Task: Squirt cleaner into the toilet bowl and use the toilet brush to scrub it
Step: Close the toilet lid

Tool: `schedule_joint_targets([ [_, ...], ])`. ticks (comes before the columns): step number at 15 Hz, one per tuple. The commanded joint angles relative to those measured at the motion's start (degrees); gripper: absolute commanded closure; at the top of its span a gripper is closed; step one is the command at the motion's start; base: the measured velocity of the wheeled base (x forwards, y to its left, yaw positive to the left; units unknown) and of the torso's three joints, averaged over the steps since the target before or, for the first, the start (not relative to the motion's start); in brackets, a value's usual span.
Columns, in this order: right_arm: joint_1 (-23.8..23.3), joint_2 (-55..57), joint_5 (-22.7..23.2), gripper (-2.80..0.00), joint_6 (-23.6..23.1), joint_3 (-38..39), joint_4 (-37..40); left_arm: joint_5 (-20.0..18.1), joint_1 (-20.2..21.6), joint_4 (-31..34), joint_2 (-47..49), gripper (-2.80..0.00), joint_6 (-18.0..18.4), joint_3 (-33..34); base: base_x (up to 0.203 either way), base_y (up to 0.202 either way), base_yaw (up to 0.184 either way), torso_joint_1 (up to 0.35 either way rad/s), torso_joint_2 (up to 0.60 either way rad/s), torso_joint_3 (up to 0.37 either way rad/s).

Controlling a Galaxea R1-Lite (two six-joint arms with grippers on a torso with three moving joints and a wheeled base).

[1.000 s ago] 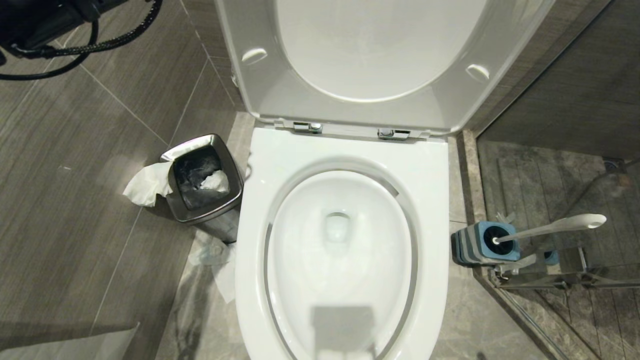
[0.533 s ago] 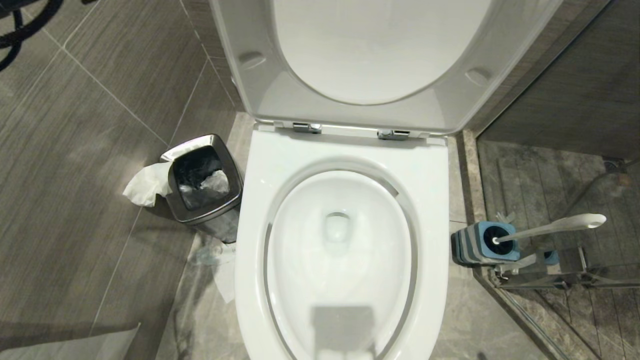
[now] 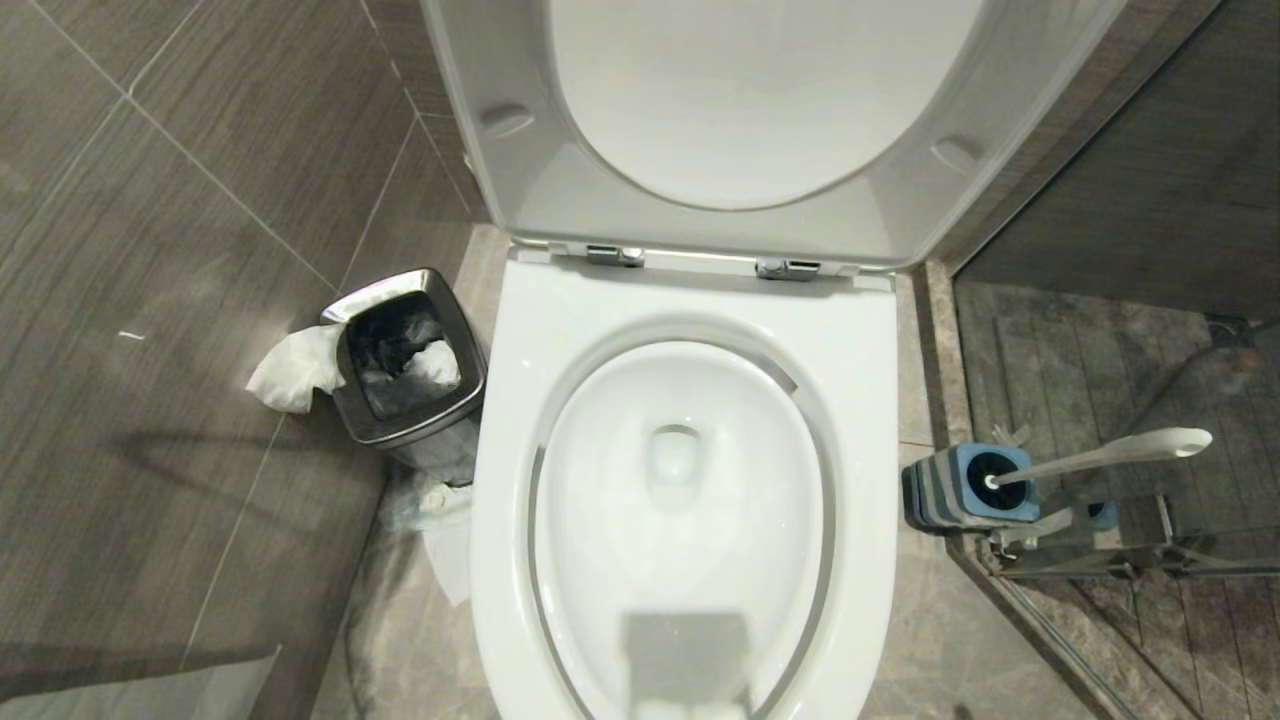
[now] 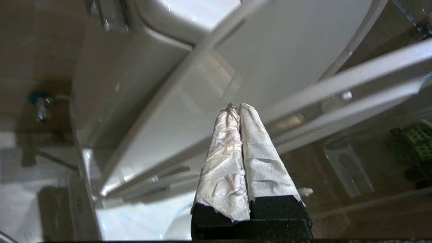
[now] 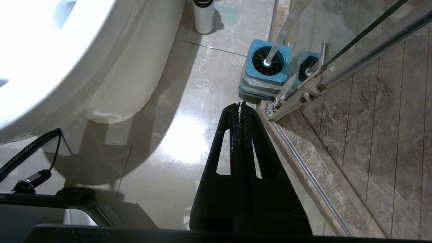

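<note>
The toilet bowl (image 3: 690,295) is open below me, with its seat and lid (image 3: 740,215) raised against the wall. To its right the toilet brush (image 3: 1110,455) stands in a blue-topped holder (image 3: 950,490), its white handle leaning right. Neither arm shows in the head view. My left gripper (image 4: 239,105), its fingers wrapped in white paper, is shut and empty in front of the raised seat (image 4: 287,50). My right gripper (image 5: 240,104) hangs shut and empty above the floor, a little short of the holder (image 5: 266,72). A white bottle (image 5: 204,15) stands by the toilet's base; I cannot tell if it is cleaner.
A square steel waste bin (image 3: 410,360) sits left of the toilet, with crumpled tissue (image 3: 290,370) beside it and paper (image 3: 445,545) on the floor. A glass shower door and its metal rail (image 3: 1100,565) close off the right side behind the holder.
The left arm and its black cables have left the head view's upper left corner. The raised seat shifted slightly early on, then stayed still. The brush and bin have not moved.
</note>
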Motion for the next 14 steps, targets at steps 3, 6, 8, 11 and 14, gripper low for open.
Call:
schedule_joint_targets([
  [3,0.01,-0.06,0.09,0.0,-0.02,0.09,0.02,2.68,1.83,-3.85,13.68,0.0,3.25,-13.43,0.0,0.0,0.0,0.0,0.0,0.0],
  [6,0.01,-0.06,0.0,0.0,-0.02,0.09,0.02,4.32,1.05,-17.04,22.65,0.0,5.67,-17.98,0.0,0.0,0.0,0.0,0.0,0.0],
  [8,0.01,-0.06,0.0,0.0,-0.02,0.09,0.02,5.67,-0.08,-25.12,26.21,0.0,6.21,-18.35,0.0,0.0,0.0,0.0,0.0,0.0],
  [11,0.01,-0.06,0.0,0.0,-0.02,0.09,0.02,6.16,-0.55,-30.66,28.8,0.0,5.66,-18.41,0.0,0.0,0.0,0.0,0.0,0.0],
  [14,0.01,-0.06,0.0,0.0,-0.02,0.09,0.02,6.08,-1.09,-32.05,29.8,0.0,5.62,-18.41,0.0,0.0,0.0,0.0,0.0,0.0],
])
